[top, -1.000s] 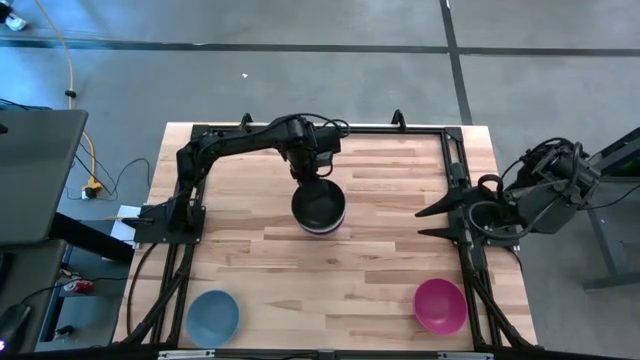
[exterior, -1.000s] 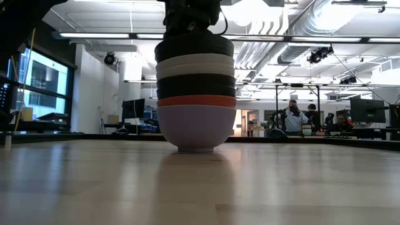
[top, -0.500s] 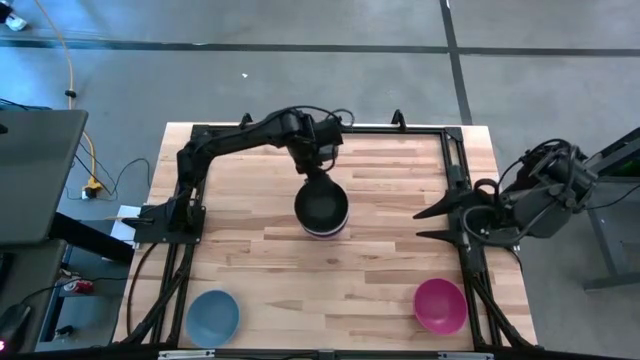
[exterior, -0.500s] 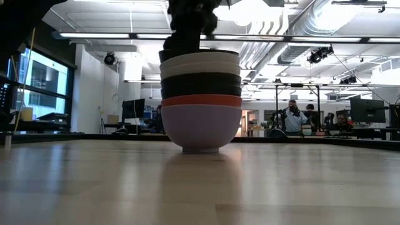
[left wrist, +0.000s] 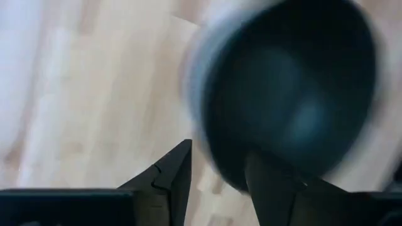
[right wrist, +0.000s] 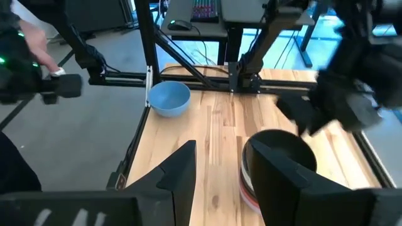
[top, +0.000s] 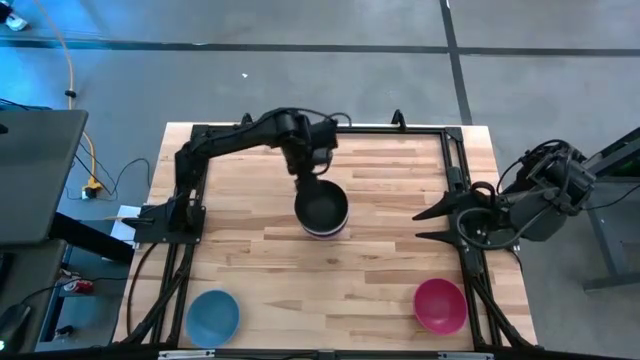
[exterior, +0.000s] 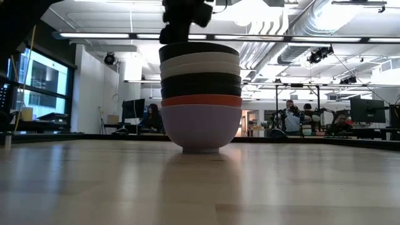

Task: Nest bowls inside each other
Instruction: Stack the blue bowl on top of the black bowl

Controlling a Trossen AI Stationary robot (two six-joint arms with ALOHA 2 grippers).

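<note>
Near the middle of the wooden table [top: 380, 250] sits the stack of nested bowls [exterior: 200, 94], black bowl [top: 320, 205] on top, then white, black, red rim, and a lavender bowl [exterior: 200, 127] at the bottom. I can't count exactly how many are in there.

Left gripper [top: 303, 163] hovers just past the far rim of the stack, fingers apart and holding nothing, with the black bowl's inside right in front of it in its wrist view. Right gripper [top: 432, 224] waits at the right edge of the table, fingers spread too, empty.

2 bowls are not nested yet, both along the near edge: the light blue bowl [top: 213, 316] at the left corner and the magenta bowl [top: 440, 305] at the right corner. Blue one lies toward the left arm's side, well apart from its gripper; magenta is clearly closer to the right gripper, so I'd guess that arm takes it.

Tabletop is pale wood planks inside a black frame. Behind it is an open lab with ceiling lights, monitors, and people [exterior: 294, 119] way in the back.
</note>
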